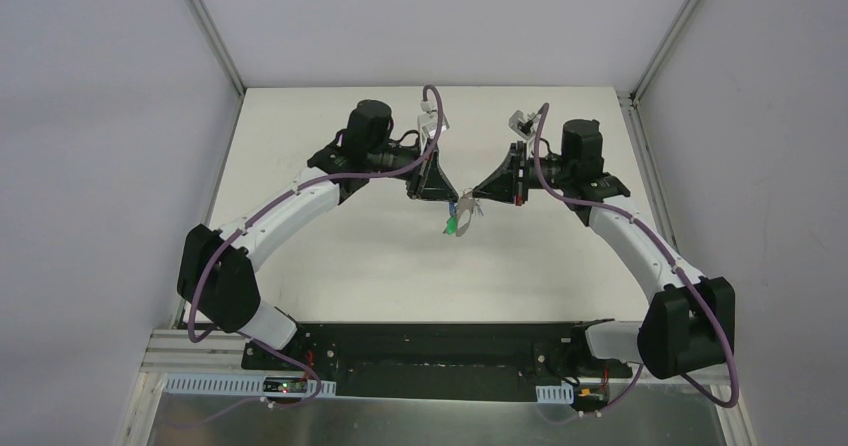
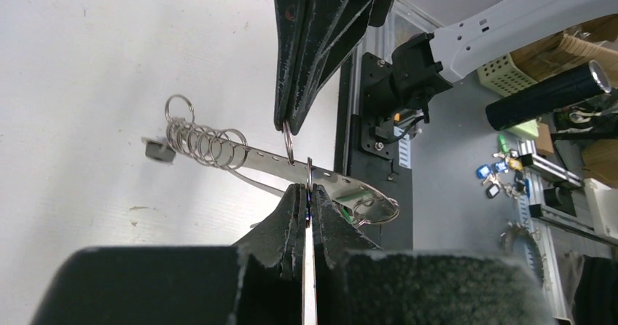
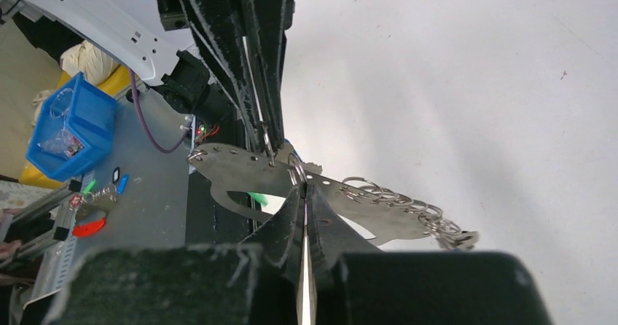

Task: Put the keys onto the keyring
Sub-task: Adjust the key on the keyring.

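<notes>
With left gripper (image 1: 448, 199) and right gripper (image 1: 476, 194) both pinched shut on the keyring (image 2: 262, 158), held above the bench (image 1: 340, 256), green key (image 1: 452, 229) dangling at its 6 o'clock, easy to lose the thin metal and drop all if twisted or pulled apart.
</notes>
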